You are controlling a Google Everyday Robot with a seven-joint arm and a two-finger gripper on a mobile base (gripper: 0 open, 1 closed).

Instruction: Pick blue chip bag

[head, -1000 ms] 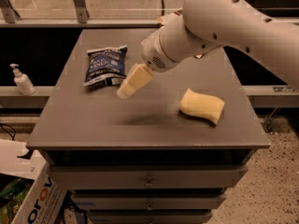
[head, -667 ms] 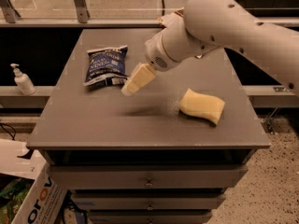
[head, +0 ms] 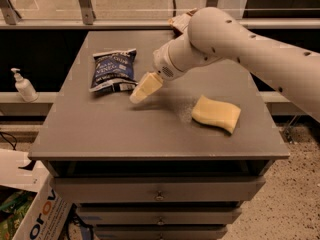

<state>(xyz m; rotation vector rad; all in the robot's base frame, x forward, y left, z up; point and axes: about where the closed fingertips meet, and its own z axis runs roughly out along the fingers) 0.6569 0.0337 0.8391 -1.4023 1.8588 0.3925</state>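
Note:
The blue chip bag [head: 113,70] lies flat on the left rear part of the grey cabinet top [head: 150,129], dark navy with white lettering and white crimped ends. My gripper [head: 143,88] hangs from the white arm [head: 240,39] that reaches in from the right. It sits just right of the bag's lower right corner, low over the top, its cream-coloured fingers pointing down and left.
A pale yellow sponge [head: 216,113] lies on the right side of the top. A brown-and-white bag [head: 181,20] shows at the back edge behind the arm. A soap dispenser [head: 22,85] stands on a ledge to the left. Drawers [head: 159,189] are below.
My gripper has moved a little right and down toward the cabinet top, staying beside the bag's lower right corner. The bag and sponge have not moved.

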